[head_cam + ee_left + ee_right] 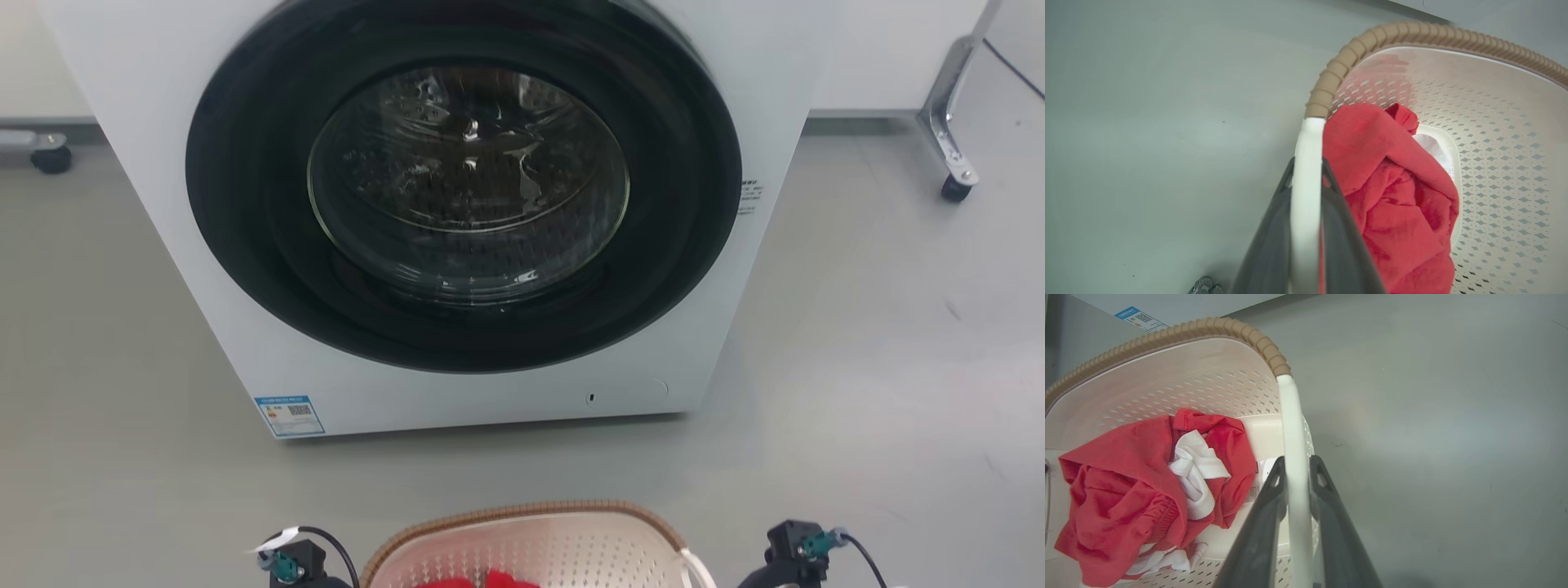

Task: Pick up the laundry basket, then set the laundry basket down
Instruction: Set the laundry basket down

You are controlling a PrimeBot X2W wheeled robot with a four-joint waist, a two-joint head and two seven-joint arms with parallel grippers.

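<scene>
**Both grippers clamped on the basket's handles, in front of the washer**

The left gripper [1307, 166] is closed on the left white handle [1305, 212] of the laundry basket [1412, 34]. One dark finger presses each face of the strap, and the handle runs straight up between them to where it meets the brown woven-look rim just beyond the fingertips. The right gripper [1298, 463] is pinched on the right white handle [1292, 424] in the same way, with the rim's end just past its tips.

The basket [522, 509] lies between the two grippers, and its far wall curves away ahead of them. To the inner side of each gripper, down in the perforated cream tub, sits a crumpled red garment [1392, 196] bundled with a white cloth [1196, 477]. In the left wrist view the red fabric comes close up against the inner finger. On each gripper's outer side is bare grey floor [1147, 143].

Whether the basket's base rests on the floor or hangs clear of it cannot be told.

Ahead of both grippers, beyond the basket's far rim and across a strip of floor, stands a white front-loading washing machine [163, 204]. Its round dark door [465, 180] is closed, and a blue label [290, 415] sits at its lower corner.
</scene>
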